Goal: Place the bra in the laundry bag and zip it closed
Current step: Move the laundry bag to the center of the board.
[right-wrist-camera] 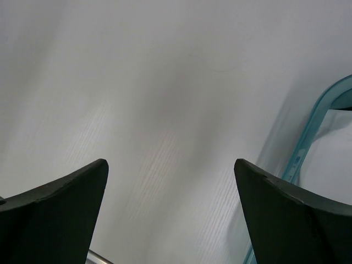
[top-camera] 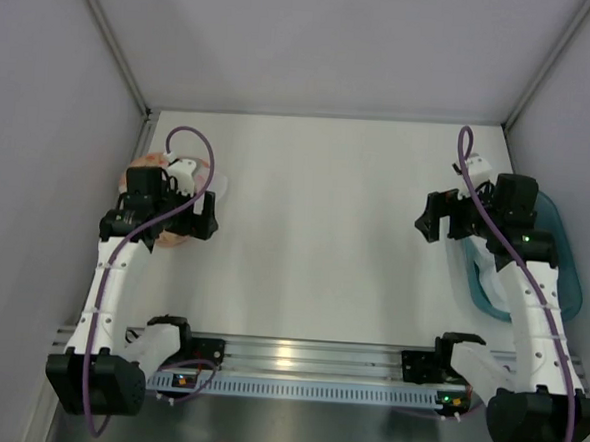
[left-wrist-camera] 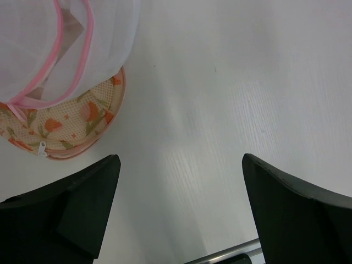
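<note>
Pale grey walls close in a white surface (top-camera: 314, 232), seen from above with both arm bases bolted to a metal rail (top-camera: 307, 357) at its near edge.

The left arm reaches forward along the left wall, and its claw (top-camera: 203, 216) sits at the inner edge of the laundry bag (top-camera: 150, 161). From overhead the bag shows only as orange-pink patches around the wrist, close to the left wall and mostly covered by the arm. The left wrist view gives it better: the bag (left-wrist-camera: 82, 118) lies flat at the upper left, with its cream mesh with orange print, pink trim along the curved edge and a small white zip pull (left-wrist-camera: 42, 147) on that edge. A white bra with pink trim lies on top of it, overlapping most of the patterned part. The left claw (left-wrist-camera: 180, 162) is released — its two dark fingers (left-wrist-camera: 88, 192) stand wide apart over bare surface, just beside the bag's rim, gripping nothing.

On the far right the other arm stands over a teal plastic tub (top-camera: 565, 270) against the right wall. The right claw (top-camera: 433, 222) points inward toward the middle. In its wrist view the right claw (right-wrist-camera: 170, 162) is likewise spread wide and holds nothing — only white surface lies between the fingers, with the tub's rim (right-wrist-camera: 308, 132) just beside the right-hand one.
</note>
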`<state>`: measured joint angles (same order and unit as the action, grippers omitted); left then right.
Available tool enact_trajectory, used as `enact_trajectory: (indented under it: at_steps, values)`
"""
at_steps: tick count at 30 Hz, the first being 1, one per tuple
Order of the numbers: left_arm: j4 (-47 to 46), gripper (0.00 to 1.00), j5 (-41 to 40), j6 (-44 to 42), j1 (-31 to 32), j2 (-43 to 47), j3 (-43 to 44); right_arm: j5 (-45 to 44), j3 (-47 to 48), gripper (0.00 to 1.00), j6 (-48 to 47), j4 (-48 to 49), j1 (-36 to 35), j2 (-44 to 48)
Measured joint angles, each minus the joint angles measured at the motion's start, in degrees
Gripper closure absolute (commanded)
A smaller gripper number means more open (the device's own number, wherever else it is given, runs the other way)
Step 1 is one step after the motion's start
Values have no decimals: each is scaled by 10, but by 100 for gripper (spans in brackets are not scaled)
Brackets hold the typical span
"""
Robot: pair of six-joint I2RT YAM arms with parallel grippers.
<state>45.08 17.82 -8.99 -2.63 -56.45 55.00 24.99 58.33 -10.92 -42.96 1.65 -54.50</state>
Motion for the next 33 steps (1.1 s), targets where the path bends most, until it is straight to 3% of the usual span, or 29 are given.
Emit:
enact_trajectory:
  at_steps: [4, 15, 22, 26, 30, 33]
  values:
    - [2, 1, -22, -2, 0, -27, 24, 5, 8, 1, 0, -5, 0, -4]
    - [-3, 1, -125, -34, 0, -221, 174, 21, 18, 0, 0, -13, 0, -33]
    - [-9, 6, -124, -33, 0, -323, 202, 23, 18, 0, 0, -13, 0, -37]
    - [-7, 22, -108, -25, 0, -369, 213, 24, 18, 0, 0, -14, 0, -38]
    - [-9, 48, -94, -14, 0, -408, 223, 26, 18, 1, 0, -14, 0, -42]
    - [-7, 59, -80, -12, 0, -421, 228, 27, 18, 1, 0, -14, 0, -44]
